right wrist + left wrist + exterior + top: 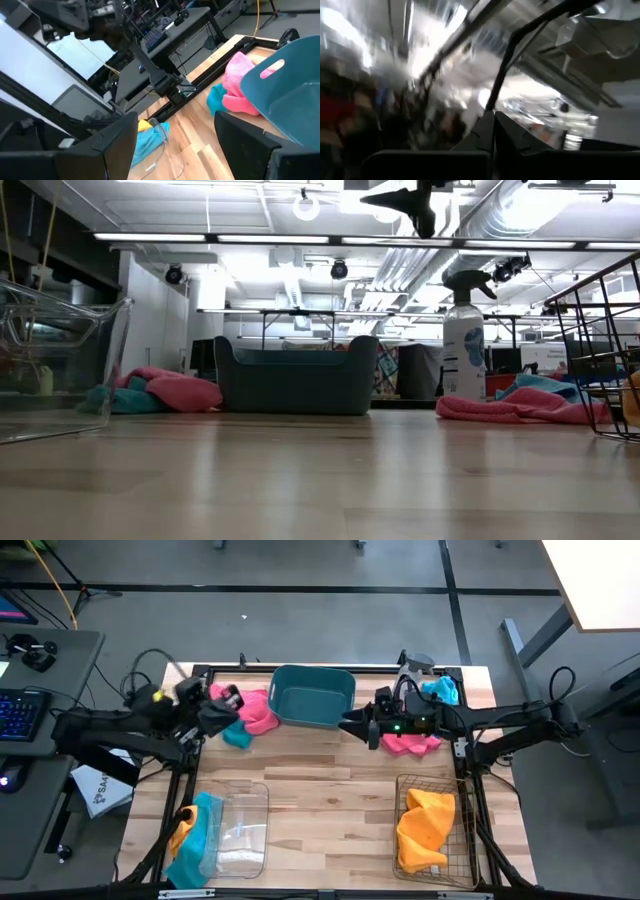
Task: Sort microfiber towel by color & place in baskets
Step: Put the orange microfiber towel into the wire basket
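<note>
Pincers: left pincer point(492, 131) closed, right pincer point(170, 145) open by teal tub point(295, 85); no readable writing

Overhead looking straight down; low at bench point(320, 480) level facing the room; both sharing the teal tub point(313, 696).

**Table layout, from above**

Rounded tub point(313, 697) sits at the far middle. A towel heap point(250, 715) lies just to its left, another point(410, 743) to its right, spray bottle point(414, 668) behind that. Near left: clear bin point(240, 830), towels lying by its left side. Near right: wire basket point(436, 830), a towel point(425, 825) in it.
</note>
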